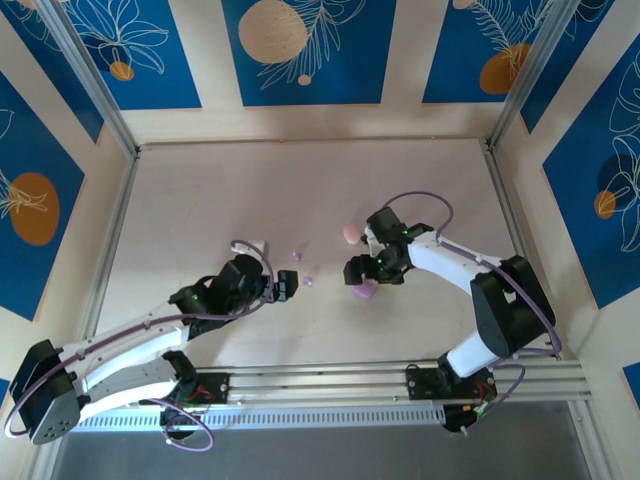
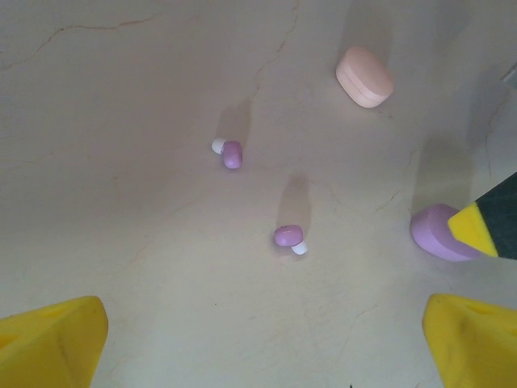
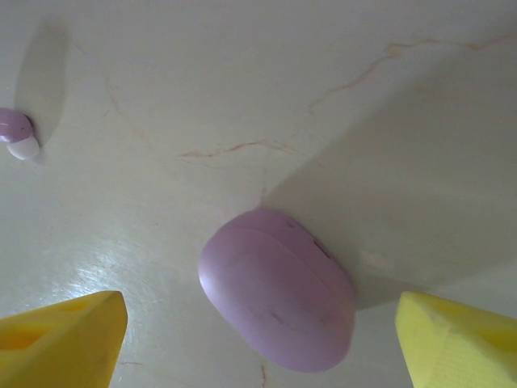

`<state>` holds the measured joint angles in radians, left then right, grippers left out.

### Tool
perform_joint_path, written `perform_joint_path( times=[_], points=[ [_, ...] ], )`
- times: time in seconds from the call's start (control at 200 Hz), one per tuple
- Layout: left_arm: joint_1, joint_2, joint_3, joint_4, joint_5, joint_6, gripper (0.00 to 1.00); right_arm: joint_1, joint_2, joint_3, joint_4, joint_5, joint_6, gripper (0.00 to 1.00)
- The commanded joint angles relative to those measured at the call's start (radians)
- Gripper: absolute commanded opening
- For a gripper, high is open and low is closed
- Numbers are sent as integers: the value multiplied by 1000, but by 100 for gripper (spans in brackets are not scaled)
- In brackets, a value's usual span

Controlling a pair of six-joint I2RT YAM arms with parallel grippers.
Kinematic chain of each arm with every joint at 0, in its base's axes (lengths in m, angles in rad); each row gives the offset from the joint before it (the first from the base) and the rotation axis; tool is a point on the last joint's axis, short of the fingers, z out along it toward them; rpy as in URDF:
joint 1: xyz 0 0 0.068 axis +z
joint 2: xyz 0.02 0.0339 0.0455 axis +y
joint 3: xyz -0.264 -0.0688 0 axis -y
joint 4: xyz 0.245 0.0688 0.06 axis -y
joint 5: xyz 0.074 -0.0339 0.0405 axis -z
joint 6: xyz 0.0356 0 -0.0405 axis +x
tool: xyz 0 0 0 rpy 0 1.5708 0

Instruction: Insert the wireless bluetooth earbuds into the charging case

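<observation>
Between right jaws: purple case, lid shut.

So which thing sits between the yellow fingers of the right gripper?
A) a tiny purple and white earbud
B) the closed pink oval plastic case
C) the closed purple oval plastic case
C: in the right wrist view the closed purple oval plastic case sits between the yellow fingers of the right gripper, with a gap on each side.
</observation>
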<state>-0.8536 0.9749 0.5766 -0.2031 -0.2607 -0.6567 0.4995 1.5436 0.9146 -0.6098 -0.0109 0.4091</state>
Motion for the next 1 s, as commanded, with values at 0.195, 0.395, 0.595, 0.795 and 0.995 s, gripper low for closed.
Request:
perform_joint_path(
  times=[0.195, 0.395, 0.595, 0.795, 0.995],
  points=[
    [23, -17, -30, 10, 52, -11, 100, 76, 79, 70, -63, 15, -28, 88],
    [25, -25, -45, 21, 57, -17, 100, 137, 69, 66, -97, 38, 1, 87],
    [28, -24, -43, 25, 63, -16, 100, 180, 53, 63, -118, 76, 35, 86],
    [29, -19, -46, 34, 69, -16, 100, 165, 65, 82, -148, 183, 88, 86],
    [31, -20, -51, 37, 72, -16, 100, 163, 62, 92, -113, 185, 170, 83]
  ],
)
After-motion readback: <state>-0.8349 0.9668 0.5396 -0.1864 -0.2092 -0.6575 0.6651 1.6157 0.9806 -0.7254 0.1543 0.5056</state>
